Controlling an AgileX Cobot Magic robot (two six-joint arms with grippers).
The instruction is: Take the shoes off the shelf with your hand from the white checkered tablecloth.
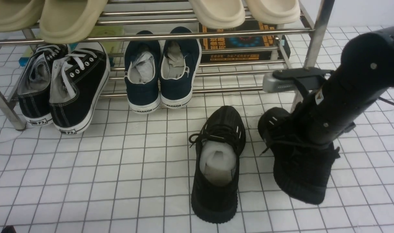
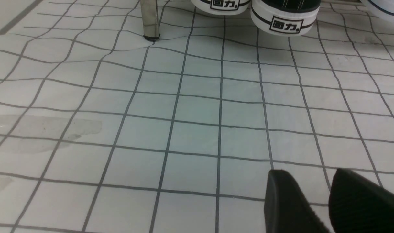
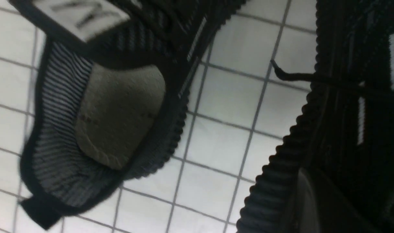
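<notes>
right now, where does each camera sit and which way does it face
front: between the arms, facing forward and down at the rack, cloth, open black shoe and second black shoe; the right arm shows.
left wrist: low over the cloth, facing a rack leg and the white-soled sneakers; the left gripper shows.
right wrist: close over the open black shoe, second black shoe alongside; no arm clearly shows.
shared: front and right wrist both show those two shoes.

Matt knit, shiny metal
2 black shoes (image 1: 213,200): matt knit, ribbed soles, paper stuffing; shelf (image 1: 317,35): glossy metal tubes; tablecloth (image 1: 119,168): thin wrinkled cloth.
</notes>
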